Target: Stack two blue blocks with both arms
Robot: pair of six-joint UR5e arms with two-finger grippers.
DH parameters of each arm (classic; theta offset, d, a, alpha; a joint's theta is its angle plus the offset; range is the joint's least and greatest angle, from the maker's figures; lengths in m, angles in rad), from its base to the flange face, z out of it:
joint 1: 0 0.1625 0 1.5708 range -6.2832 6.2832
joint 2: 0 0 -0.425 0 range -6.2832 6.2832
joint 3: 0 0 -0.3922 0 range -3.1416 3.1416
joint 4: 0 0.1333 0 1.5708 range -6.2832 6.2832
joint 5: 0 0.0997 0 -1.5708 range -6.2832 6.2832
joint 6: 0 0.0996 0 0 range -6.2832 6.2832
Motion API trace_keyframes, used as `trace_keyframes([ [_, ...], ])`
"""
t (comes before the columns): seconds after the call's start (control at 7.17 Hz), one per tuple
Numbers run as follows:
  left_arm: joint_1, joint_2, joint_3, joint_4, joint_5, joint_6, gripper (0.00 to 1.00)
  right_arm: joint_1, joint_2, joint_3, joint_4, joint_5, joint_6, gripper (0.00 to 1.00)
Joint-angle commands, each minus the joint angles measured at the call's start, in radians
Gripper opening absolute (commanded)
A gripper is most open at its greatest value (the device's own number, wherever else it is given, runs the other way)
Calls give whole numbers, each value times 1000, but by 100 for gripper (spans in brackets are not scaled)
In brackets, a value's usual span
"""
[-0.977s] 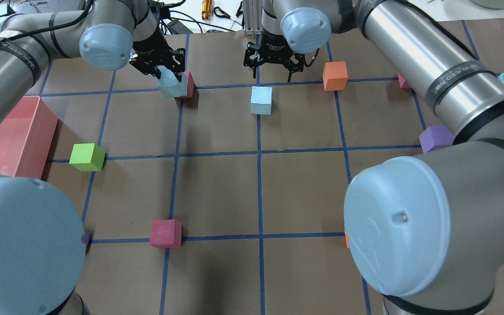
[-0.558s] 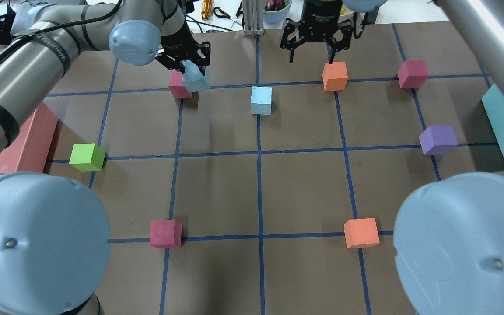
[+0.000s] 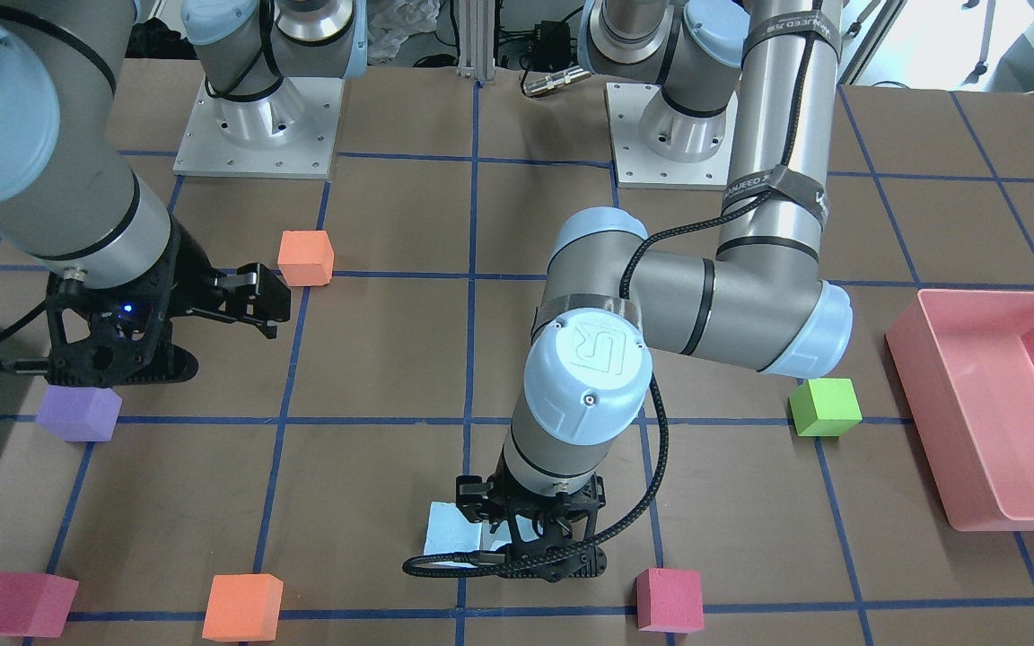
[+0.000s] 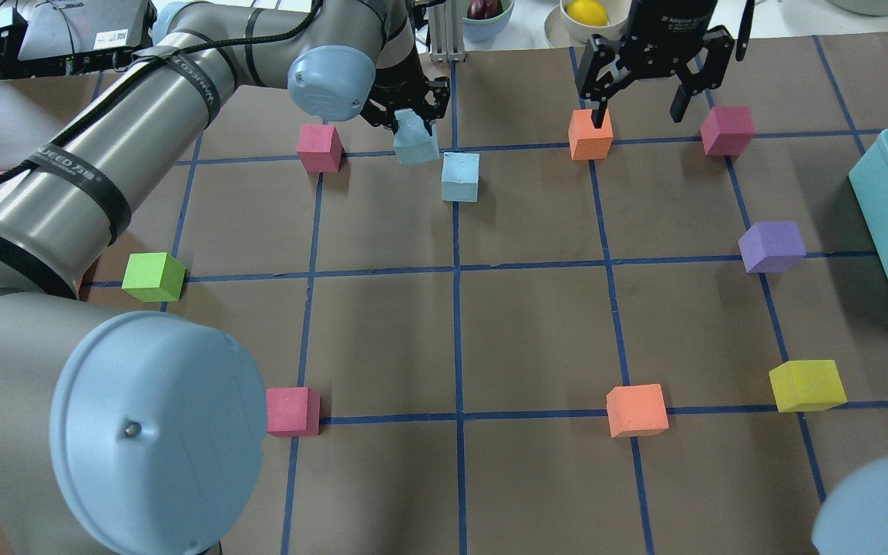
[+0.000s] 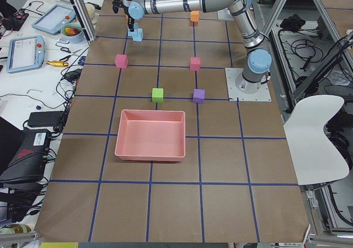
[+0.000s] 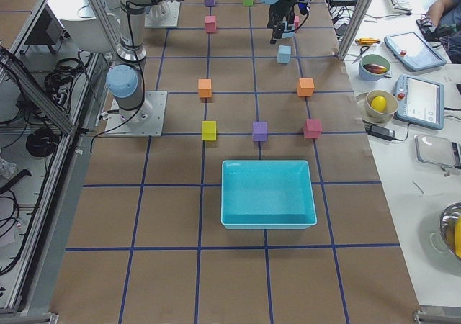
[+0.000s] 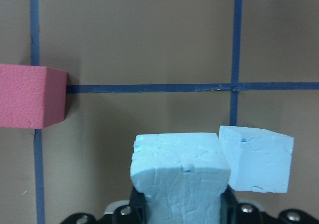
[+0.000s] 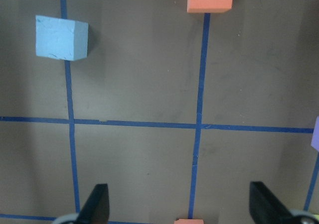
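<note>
Grip check: my left gripper (image 4: 413,123) is clamped on one blue block (image 4: 415,145), just beside the second blue block (image 4: 460,176) on the table (image 4: 382,331). Meanwhile my right gripper (image 4: 639,108) is spread wide and empty near an orange cube (image 4: 590,137).

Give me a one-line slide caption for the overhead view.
Left claw holds one blue block beside the second blue block; open right claw hangs near an orange block.
</note>
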Motion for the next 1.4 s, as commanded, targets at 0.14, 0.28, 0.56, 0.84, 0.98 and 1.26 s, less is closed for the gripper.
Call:
trace_keyframes([
  [0.14,-53,-41,17,8,2,-70,0,1,-87,159,-60,-3,-6,100],
  [0.28,-57,-44,20,10,1,-74,0,-12,-87,147,-106,-11,-3,100],
  [0.56,-60,-47,23,10,-1,-74,0,-48,-91,144,-137,-43,11,100],
  [0.84,-64,-53,31,10,-1,-66,0,-43,-151,155,-136,-37,11,100],
  [0.98,-69,-61,34,11,-1,-67,0,-42,-162,161,-136,-37,11,100],
  [1.26,-69,-66,34,14,-1,-61,0,-40,-185,169,-133,-31,9,100],
])
